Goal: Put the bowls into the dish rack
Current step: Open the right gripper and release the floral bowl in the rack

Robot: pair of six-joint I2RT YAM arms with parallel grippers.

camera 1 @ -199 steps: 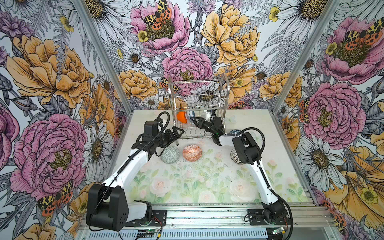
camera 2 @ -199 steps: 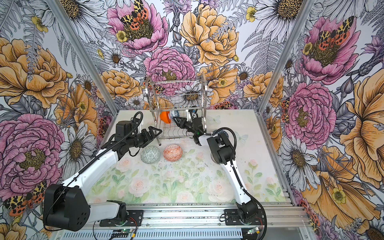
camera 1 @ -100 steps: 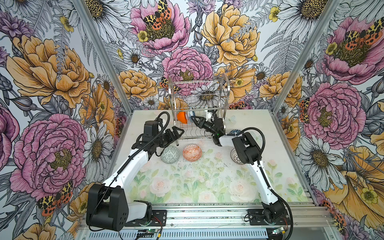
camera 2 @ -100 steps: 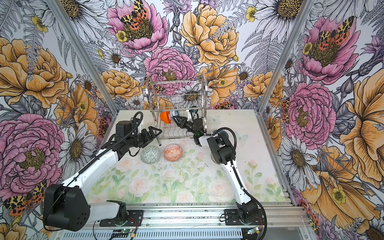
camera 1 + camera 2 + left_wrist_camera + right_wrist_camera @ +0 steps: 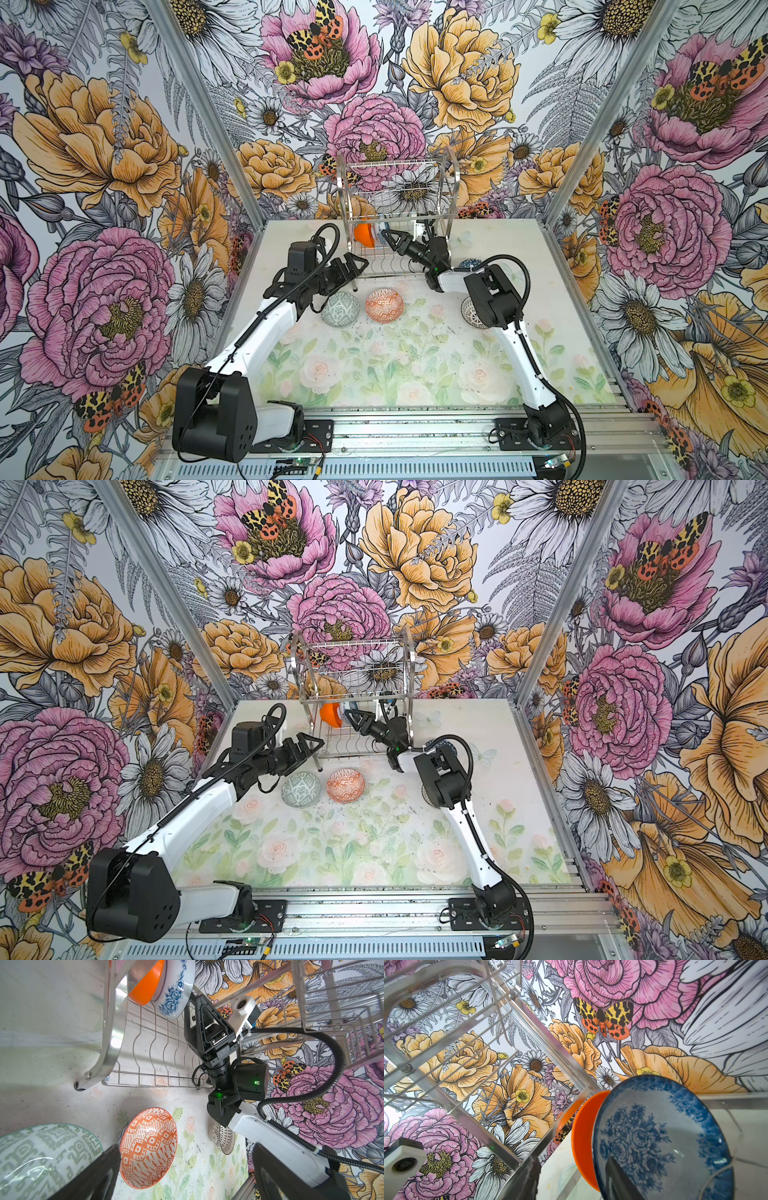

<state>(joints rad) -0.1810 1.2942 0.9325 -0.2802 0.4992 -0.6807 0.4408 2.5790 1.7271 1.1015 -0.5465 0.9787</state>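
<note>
Grey-green bowl (image 5: pixel 340 309) sits at 6 o'clock of my left gripper (image 5: pixel 356 272), jaws spread; right gripper (image 5: pixel 386 236) stands parted astride the racked blue-white bowl (image 5: pixel 174 991).

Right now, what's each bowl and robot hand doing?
orange bowl, on edge in dish rack
blue-white bowl, racked beside it
grey-green bowl, upright on table
orange-white bowl, upright on table
black-white bowl, partly hidden
left gripper, open, empty
right gripper, open, reaching into rack

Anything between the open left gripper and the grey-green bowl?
Nothing visible does. The left gripper hovers close beside the grey-green bowl; the orange-white bowl and the dish rack stand aside.
</note>
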